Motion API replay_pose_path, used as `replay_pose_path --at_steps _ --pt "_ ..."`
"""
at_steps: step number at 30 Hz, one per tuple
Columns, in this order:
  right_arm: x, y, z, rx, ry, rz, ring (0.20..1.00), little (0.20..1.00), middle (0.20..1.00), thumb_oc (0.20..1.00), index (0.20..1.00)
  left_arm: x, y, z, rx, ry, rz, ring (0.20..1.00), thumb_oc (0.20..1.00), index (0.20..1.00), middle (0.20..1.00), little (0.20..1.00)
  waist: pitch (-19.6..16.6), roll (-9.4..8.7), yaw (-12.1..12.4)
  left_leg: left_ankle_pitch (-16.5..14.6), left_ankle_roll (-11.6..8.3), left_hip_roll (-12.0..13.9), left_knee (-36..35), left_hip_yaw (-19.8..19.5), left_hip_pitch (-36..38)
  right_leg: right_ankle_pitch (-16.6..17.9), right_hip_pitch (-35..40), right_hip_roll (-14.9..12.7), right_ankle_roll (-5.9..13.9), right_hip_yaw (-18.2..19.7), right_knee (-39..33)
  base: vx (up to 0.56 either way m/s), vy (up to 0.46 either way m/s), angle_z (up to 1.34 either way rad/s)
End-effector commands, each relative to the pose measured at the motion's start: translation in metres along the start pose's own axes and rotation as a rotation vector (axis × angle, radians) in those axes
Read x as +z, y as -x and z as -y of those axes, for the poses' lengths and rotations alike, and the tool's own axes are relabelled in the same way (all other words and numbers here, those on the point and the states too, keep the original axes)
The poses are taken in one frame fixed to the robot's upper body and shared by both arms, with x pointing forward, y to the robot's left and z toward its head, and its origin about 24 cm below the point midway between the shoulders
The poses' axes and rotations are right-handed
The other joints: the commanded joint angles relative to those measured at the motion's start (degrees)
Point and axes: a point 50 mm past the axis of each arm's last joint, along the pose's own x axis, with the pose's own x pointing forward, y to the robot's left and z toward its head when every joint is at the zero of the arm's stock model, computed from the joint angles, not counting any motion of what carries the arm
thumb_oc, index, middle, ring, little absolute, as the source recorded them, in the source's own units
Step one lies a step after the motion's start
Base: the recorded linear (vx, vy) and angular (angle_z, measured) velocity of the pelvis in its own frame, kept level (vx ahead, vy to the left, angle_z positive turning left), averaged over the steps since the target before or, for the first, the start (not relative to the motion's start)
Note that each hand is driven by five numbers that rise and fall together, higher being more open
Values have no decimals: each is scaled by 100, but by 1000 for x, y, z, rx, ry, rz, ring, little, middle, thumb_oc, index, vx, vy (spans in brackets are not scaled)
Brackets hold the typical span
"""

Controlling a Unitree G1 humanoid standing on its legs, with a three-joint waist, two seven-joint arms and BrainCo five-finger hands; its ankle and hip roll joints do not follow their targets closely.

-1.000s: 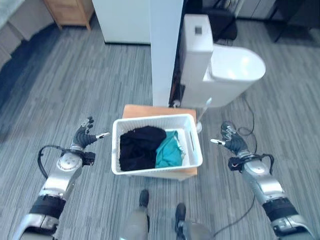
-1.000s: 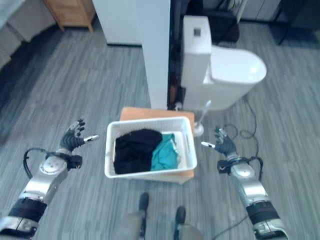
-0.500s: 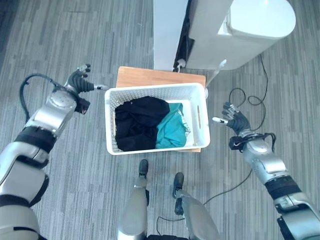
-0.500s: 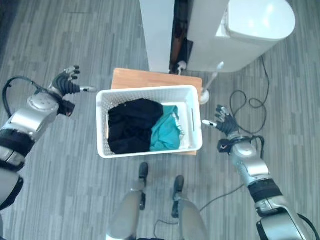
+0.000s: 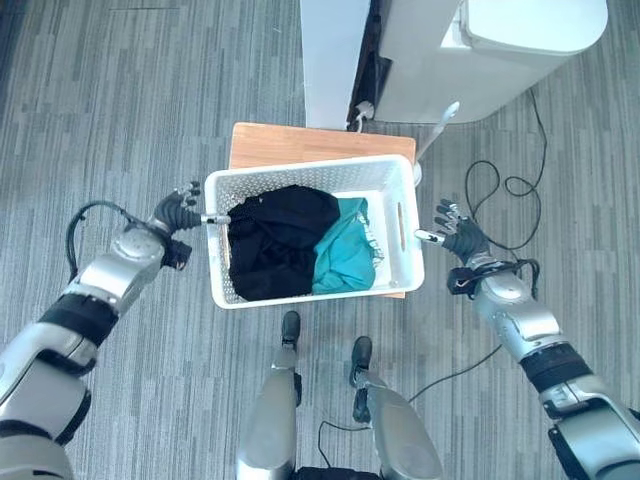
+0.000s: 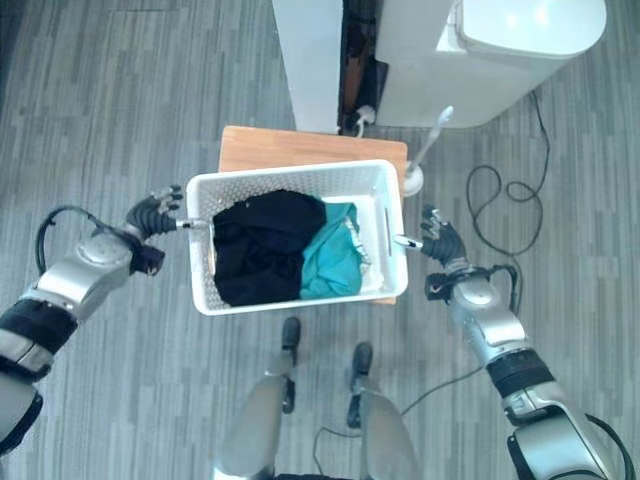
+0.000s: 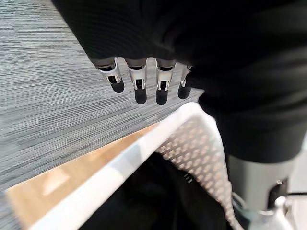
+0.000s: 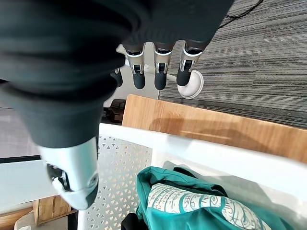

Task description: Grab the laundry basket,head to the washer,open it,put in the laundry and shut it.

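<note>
laundry basket (image 5: 313, 181) lengthwise left-right, seemingly slightly skewed

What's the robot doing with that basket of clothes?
It is getting ready to pick up the white plastic laundry basket, which sits on a low wooden stand and holds black clothing and a teal garment. The left robot hand and the right robot hand are open at the basket's two ends, not gripping it yet.

Both hands have moved in close to the white basket (image 5: 312, 172). The left hand (image 5: 178, 212) now has its thumb at the basket's left rim. The right hand (image 5: 455, 238) now sits right beside the right rim, fingers straight.
</note>
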Motion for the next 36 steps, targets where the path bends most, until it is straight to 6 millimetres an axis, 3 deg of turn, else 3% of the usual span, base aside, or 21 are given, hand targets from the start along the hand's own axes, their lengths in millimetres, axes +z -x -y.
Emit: replay_pose_path --at_steps 1,4,9,19,25,32,36 --pt "17 4 10 -33 -13 88 1000 1000 1000 1000 1000 16 6 -9 28 52 92 1000 1000 1000 1000 1000 -230 -27 26 -388 -265 412 784 -26 -498 409 -298 -1014 521 19 -41 0 0 0" --pt "18 3 10 -38 -19 91 1000 1000 1000 1000 1000 4 21 0 -40 13 78 1000 1000 1000 1000 1000 -210 9 36 -385 -262 398 767 -21 -491 399 -311 -1027 514 15 -22 0 0 0" --pt "21 0 6 -38 -23 102 1000 1000 1000 1000 1000 -2 25 7 -57 15 70 1000 1000 1000 1000 1000 -166 18 19 -398 -259 396 764 -21 -491 373 -344 -1037 514 23 35 0 0 0" --pt "37 -12 -16 -10 0 144 1000 1000 1000 1000 1000 13 -10 55 -43 227 76 1000 1000 1000 1000 1000 -63 -57 -100 -342 -231 348 685 -71 -590 331 -529 -1062 513 7 155 0 1 0" --pt "41 -14 -22 0 3 154 1000 1000 1000 1000 1000 21 -20 73 -36 333 76 1000 1000 1000 1000 1000 -21 -58 -118 -325 -210 327 679 -84 -655 322 -600 -1065 506 -14 184 0 0 0" --pt "38 -14 -18 1 32 134 1000 1000 1000 1000 1000 20 -16 71 -52 309 83 1000 1000 1000 1000 1000 -27 -33 -104 -353 -205 320 719 -58 -675 316 -603 -1070 498 -27 187 0 0 0" --pt "24 -9 -5 -8 62 82 1000 1000 1000 1000 1000 16 -3 37 -37 176 108 1000 1000 1000 1000 1000 -87 13 -59 -417 -211 342 799 -67 -650 286 -547 -1065 494 -26 214 26 -2 -1"
